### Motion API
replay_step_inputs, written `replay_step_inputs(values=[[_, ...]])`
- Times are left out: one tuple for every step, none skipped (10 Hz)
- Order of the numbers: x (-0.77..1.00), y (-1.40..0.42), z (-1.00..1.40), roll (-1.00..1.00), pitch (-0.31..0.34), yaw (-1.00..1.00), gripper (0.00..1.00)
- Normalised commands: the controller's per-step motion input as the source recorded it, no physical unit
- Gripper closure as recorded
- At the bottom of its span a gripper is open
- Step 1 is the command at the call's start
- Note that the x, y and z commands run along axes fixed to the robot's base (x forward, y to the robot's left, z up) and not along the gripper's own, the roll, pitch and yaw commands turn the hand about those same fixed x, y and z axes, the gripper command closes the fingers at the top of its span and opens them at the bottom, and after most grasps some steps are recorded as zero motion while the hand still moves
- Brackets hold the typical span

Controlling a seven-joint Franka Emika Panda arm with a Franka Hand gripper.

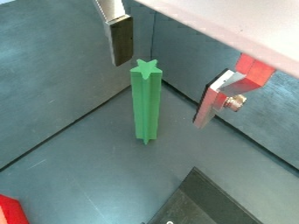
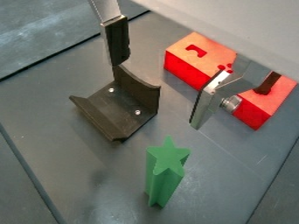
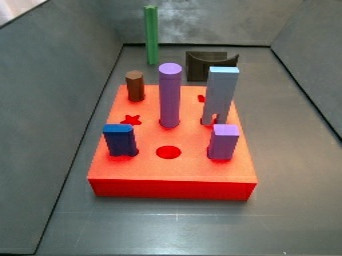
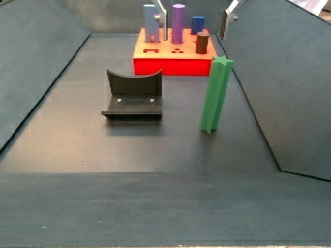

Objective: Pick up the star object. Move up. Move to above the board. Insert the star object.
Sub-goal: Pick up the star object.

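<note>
The grey floor (image 4: 77, 116) of the walled enclosure carries everything. The board (image 3: 174, 170), a thick red slab, lies flat with pegs standing in it: a tall purple cylinder (image 3: 170, 95), a light-blue square post (image 3: 222, 95), a dark-blue block (image 3: 120, 140), a small purple block (image 3: 223, 142) and a brown peg (image 3: 135, 86). The fixture (image 4: 132, 95) sits well apart from the board. The star object (image 4: 218, 94) stands upright on the floor near the fixture, untouched. The hand (image 1: 167, 72) hovers above it, jaws spread wide and holding nothing, one finger (image 1: 121, 38) on either side.
</note>
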Motion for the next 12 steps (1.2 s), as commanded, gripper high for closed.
replay_step_inputs(values=[[0.00, -0.06, 0.00, 0.00, -0.011, 0.01, 0.00], [-0.04, 0.18, 0.00, 0.00, 0.070, 0.00, 0.00], [-0.43, 0.58, 0.47, -0.03, 0.080, 0.01, 0.00], [-0.27, 0.42, 0.33, 0.00, 0.060, 0.09, 0.00], [0.00, 0.07, -0.05, 0.00, -0.003, 0.00, 0.00], [0.03, -0.04, -0.40, 0.00, -0.184, 0.06, 0.00], [0.00, -0.10, -0.51, 0.00, -0.243, 0.04, 0.00], [-0.03, 0.00, -0.40, 0.00, -0.209, 0.01, 0.00], [0.00, 0.00, -0.01, -0.03, -0.021, 0.00, 0.00], [-0.19, 0.12, 0.00, 0.00, 0.000, 0.00, 0.00], [-0.50, 0.08, 0.00, 0.05, 0.027, 0.00, 0.00], [-0.23, 0.02, -0.07, 0.00, 0.000, 0.00, 0.00]])
